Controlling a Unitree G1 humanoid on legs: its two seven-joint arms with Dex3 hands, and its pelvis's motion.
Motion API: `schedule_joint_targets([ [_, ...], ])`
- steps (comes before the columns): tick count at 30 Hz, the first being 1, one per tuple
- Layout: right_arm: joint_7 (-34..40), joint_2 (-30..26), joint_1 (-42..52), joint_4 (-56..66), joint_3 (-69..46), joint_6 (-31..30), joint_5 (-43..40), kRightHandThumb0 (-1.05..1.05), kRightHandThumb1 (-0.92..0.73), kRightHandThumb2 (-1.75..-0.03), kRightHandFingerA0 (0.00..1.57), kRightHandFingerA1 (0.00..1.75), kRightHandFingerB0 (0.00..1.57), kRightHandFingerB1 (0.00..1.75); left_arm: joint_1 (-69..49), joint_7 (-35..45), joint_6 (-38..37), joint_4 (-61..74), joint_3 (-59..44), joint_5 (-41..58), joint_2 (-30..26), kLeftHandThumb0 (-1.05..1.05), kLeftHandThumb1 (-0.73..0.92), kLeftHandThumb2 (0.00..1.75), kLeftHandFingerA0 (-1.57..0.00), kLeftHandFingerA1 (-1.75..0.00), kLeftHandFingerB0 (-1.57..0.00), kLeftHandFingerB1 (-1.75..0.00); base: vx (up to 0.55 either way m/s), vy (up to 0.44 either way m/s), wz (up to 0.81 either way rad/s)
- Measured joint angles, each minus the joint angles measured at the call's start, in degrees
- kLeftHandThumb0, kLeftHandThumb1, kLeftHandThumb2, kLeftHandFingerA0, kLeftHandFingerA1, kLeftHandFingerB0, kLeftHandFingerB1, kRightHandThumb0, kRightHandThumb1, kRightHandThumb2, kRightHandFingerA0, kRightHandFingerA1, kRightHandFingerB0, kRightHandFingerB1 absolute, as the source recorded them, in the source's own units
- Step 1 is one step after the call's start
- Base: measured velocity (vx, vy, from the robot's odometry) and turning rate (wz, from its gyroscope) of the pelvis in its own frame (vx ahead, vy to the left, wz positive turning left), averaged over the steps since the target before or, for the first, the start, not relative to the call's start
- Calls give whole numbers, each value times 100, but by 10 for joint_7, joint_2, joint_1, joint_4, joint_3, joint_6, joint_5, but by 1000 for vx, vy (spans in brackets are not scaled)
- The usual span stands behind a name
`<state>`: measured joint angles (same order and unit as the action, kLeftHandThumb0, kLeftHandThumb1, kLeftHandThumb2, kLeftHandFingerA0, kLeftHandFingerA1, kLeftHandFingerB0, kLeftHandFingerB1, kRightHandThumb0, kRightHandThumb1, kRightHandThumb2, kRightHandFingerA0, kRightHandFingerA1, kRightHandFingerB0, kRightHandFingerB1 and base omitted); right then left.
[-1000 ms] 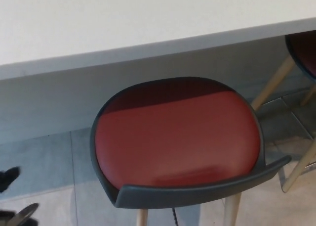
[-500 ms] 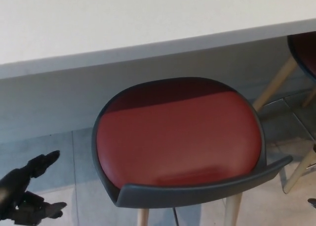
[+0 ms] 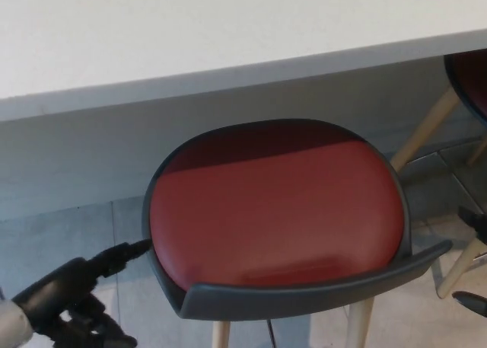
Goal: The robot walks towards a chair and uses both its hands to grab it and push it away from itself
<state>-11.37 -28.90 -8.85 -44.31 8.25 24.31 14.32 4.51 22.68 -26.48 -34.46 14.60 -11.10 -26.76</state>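
Observation:
A chair [image 3: 274, 218] with a round red seat and a low dark grey backrest stands before me, its front tucked under a white table [image 3: 228, 36]. My left hand [image 3: 80, 298] is at the lower left, open, one finger stretched toward the seat's left rim and nearly touching it. At the right edge only black fingertips of my right hand [image 3: 475, 260] show, apart from the backrest's right end.
A second red-seated chair [image 3: 468, 74] with pale wooden legs stands at the upper right under the table. Grey tiled floor lies below. The table edge runs across the picture just beyond the chair.
My left hand has risen and moved right toward the seat's left rim. My right hand's fingertips have come further into view at the right edge. The chair has not moved.

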Motion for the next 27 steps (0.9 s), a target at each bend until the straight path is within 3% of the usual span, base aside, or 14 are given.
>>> schedule_joint_targets([
  [1, 2, 1, -4, -1, 2, 0, 3, -94, -54, -87, 0, 7, 0, 2, 0, -2, -2, 7, 6, -5, 1, -105, 41, 82, 0, 0, 0, -3, 0, 0, 0],
  [6, 9, 12, -22, -4, 10, -3, 13, -92, -52, -86, 0, 7, 0, 2, 6, -21, -9, 19, 32, -36, 11, -105, 40, 80, 0, 0, 0, 0, 0, 0, 0],
  [7, 11, 15, -27, -1, 13, -5, 16, -94, -53, -87, 0, 6, 0, 1, 12, -29, -10, 18, 39, -47, 16, -105, 53, 59, 0, 0, 0, -1, 0, 0, 0],
  [8, 11, 16, -31, 1, 15, -6, 18, -94, -53, -88, 0, 5, 0, 1, 16, -34, -10, 17, 43, -52, 19, -105, 40, 79, 0, 0, 0, 0, 0, 0, 0],
  [9, 12, 17, -33, 3, 16, -7, 20, -94, -53, -88, 0, 5, 0, 1, 20, -38, -11, 17, 46, -58, 21, -105, 40, 79, 0, 0, 0, 0, 0, 0, 0],
  [10, 13, 18, -35, 6, 18, -9, 22, -88, -49, -83, 0, 5, 0, 1, 24, -44, -11, 15, 49, -64, 23, -105, 52, 58, 0, 0, 0, -1, 0, 0, 0],
  [16, 19, 37, -35, 19, 37, -16, 35, -90, -51, -85, 0, 1, 0, 0, 44, -85, -11, -10, 75, -102, 47, -103, 52, 57, 0, 0, 0, 0, 0, 0, 0],
  [17, 21, 40, -35, 19, 42, -16, 38, -89, -50, -84, 0, 4, 0, 0, 45, -92, -11, -17, 78, -108, 49, -105, 45, 69, 0, 0, 0, -2, 0, 0, 0],
  [19, 26, 44, -35, 17, 48, -16, 43, -92, -52, -85, 0, 2, 0, 0, 48, -108, -11, -31, 83, -117, 56, -100, 48, 60, 0, 0, 0, -1, 0, 0, 0],
  [22, 31, 45, -34, 17, 53, -16, 48, -93, -52, -84, 0, 0, 0, 0, 51, -125, -11, -44, 87, -130, 66, -102, 46, 69, 0, 0, 0, 0, 0, 0, 0],
  [24, 36, 45, -34, 17, 57, -16, 52, -92, -51, -82, 0, 0, 0, 0, 54, -137, -11, -48, 88, -136, 68, -99, 48, 60, 0, -1, 0, -4, 0, 0, 0],
  [27, 41, 46, -33, 17, 65, -16, 56, -90, -49, -81, 0, 0, 0, 3, 63, -155, -11, -56, 92, -149, 71, -98, 50, 60, 0, 0, 0, -9, 0, 0, 0],
])
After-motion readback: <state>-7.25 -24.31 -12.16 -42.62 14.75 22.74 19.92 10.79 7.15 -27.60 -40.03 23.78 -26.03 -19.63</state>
